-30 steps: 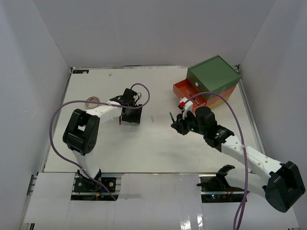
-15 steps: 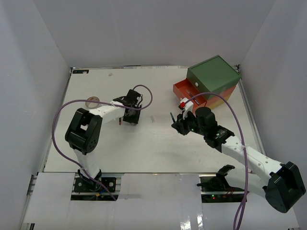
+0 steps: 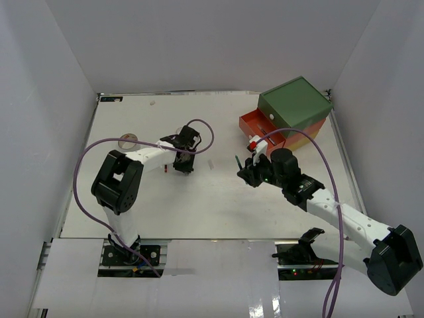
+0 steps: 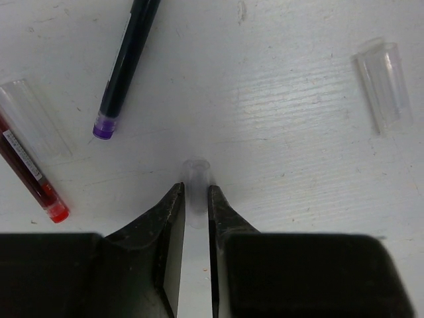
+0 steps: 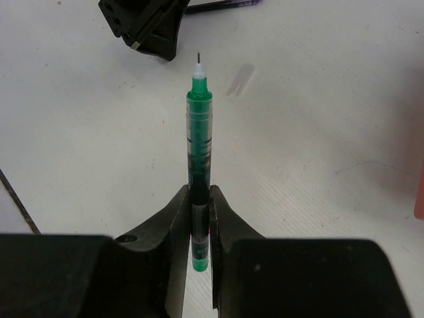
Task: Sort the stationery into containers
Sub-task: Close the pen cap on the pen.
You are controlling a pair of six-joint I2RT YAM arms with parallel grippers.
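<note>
My left gripper (image 4: 196, 189) is down on the table, shut on a small clear pen cap (image 4: 197, 169) that pokes out past its fingertips. Beside it lie a dark pen with a purple end (image 4: 126, 63), a red pen (image 4: 30, 173) and two more clear caps (image 4: 384, 83). My right gripper (image 5: 200, 192) is shut on an uncapped green pen (image 5: 199, 126), tip pointing away, held above the table. The drawer chest (image 3: 295, 105) stands at the back right with its orange-red drawer (image 3: 260, 127) pulled out, just beyond the right gripper (image 3: 248, 173).
A tape roll (image 3: 128, 140) lies near the table's left edge. A loose clear cap (image 3: 211, 163) rests between the two grippers. White walls close in the table on three sides.
The left gripper has shifted a little to the right and its jaws have closed onto the clear cap. The right arm and green pen have stayed still.
</note>
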